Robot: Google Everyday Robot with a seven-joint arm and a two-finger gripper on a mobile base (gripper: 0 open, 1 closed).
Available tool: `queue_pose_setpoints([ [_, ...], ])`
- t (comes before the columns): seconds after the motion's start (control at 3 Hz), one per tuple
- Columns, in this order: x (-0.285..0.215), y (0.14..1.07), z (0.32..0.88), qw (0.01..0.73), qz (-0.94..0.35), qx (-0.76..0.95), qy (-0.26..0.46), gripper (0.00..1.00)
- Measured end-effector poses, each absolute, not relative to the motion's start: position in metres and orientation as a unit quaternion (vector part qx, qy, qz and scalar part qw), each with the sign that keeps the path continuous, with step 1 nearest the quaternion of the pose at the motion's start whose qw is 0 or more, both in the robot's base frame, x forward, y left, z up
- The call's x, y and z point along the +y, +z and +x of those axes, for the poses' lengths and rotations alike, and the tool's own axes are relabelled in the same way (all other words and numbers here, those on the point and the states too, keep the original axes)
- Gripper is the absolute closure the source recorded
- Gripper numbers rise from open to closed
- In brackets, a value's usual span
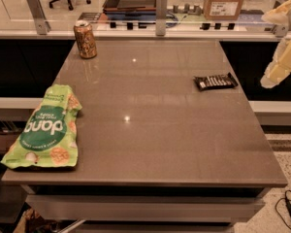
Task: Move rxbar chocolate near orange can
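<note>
Robot workspace, seen from the near edge of a brown table (155, 144): the rxbar chocolate (215, 82) lies flat close to the table's right edge, roughly halfway back, white lettering facing up and its long side running left to right. The orange can (85, 40) stands upright at the far left corner, well apart from the bar, with a wide stretch of bare surface between the 2. A green snack bag (46, 128) lies flat on the near left side, reaching the table's left edge. The pale gripper (271, 79) hangs off the table's right side, just beyond the bar and not touching it; it is spread open. A cardboard box (224, 1) sits beyond the table's far edge.
</note>
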State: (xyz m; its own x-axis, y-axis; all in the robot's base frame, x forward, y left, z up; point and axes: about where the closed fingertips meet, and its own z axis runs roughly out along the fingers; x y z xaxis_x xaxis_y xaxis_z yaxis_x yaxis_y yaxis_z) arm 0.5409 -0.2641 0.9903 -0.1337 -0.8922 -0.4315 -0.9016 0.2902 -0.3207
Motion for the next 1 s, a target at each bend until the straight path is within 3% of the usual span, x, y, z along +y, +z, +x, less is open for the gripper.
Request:
queue_pose_setpoints([
  [1.0, -0.303, 0.949, 0.576, 0.306, -0.575, 0.756, 0.066, 0.0],
])
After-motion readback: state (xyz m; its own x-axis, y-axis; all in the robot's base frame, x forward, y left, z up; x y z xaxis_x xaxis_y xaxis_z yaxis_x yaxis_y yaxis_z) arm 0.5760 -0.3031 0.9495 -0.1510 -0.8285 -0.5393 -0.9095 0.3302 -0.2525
